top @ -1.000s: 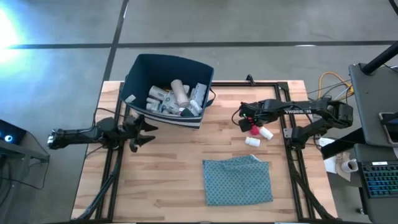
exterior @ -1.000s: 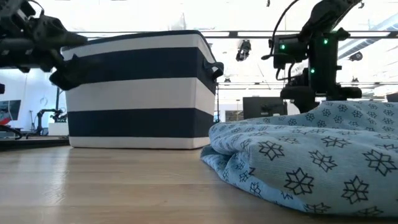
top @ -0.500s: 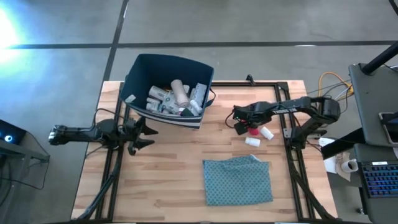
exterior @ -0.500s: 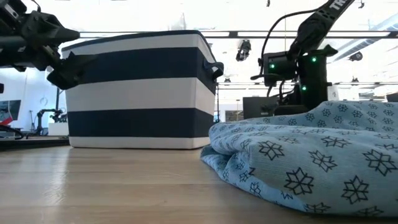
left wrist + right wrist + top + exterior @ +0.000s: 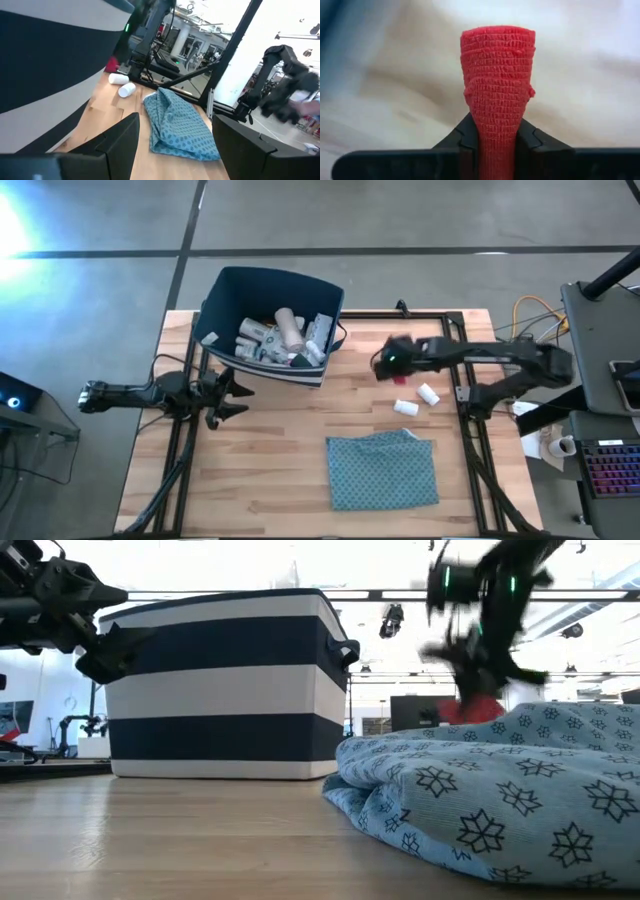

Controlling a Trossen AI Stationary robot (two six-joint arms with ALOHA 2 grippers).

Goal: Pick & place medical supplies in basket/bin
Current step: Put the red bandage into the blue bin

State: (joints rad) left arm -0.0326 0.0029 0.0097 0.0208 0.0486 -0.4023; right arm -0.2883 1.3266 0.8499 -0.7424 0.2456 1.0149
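Pinching red bandage roll (image 5: pixel 497 95) in right pincer (image 5: pixel 496 145), center frame; soft wrap could squeeze free before reaching bin (image 5: pixel 222 300). Left pincer (image 5: pixel 232 392) apart, idle.

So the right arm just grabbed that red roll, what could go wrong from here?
The right gripper pinches only the end of the red roll, squashing it narrow, so it may slip out during the swing to the bin. The bin is partly filled with supplies, so the roll could bounce off. Two white bottles remain on the table.
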